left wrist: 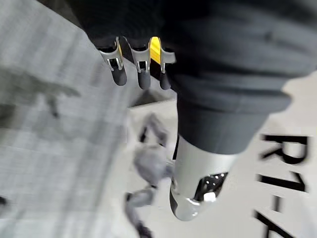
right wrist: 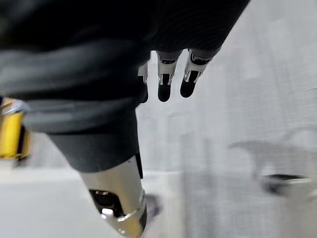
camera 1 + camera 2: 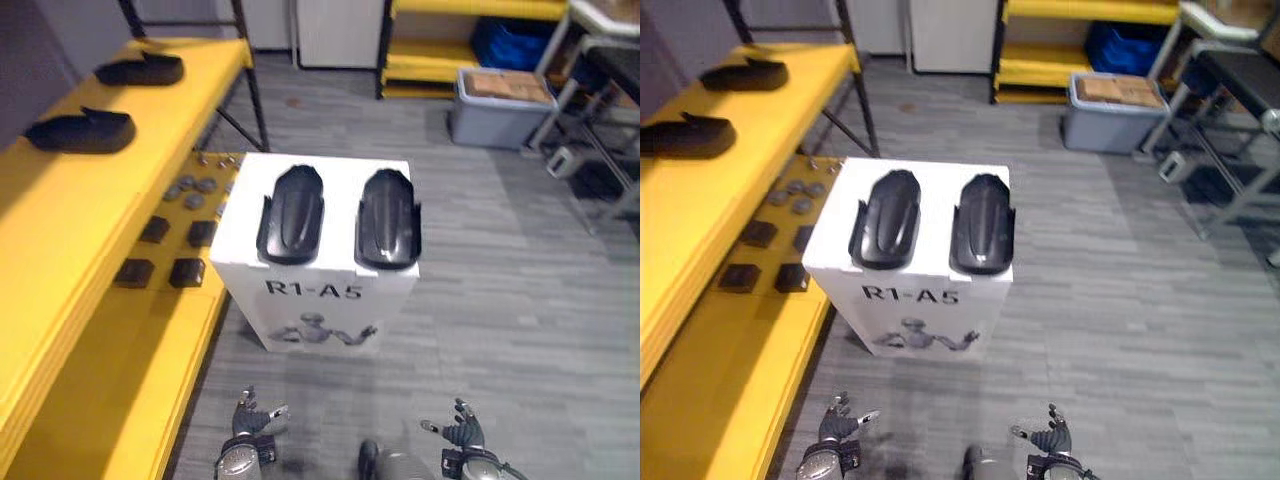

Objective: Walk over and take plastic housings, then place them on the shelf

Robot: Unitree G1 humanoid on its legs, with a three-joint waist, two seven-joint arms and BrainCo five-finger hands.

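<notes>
Left housing (image 3: 291, 214) and right housing (image 3: 387, 218) lie side by side on the white box (image 3: 310, 300), well ahead of your fingertips, untouched. Near shelved housing (image 3: 82, 131) and far shelved housing (image 3: 140, 70) sit on the yellow shelf (image 3: 60, 230), forward-left of your left hand (image 3: 255, 418). Left hand and right hand (image 3: 462, 430) hang low, fingers loosely spread, empty. Roughly half done, by my read; approach, pick and shelving remain.
</notes>
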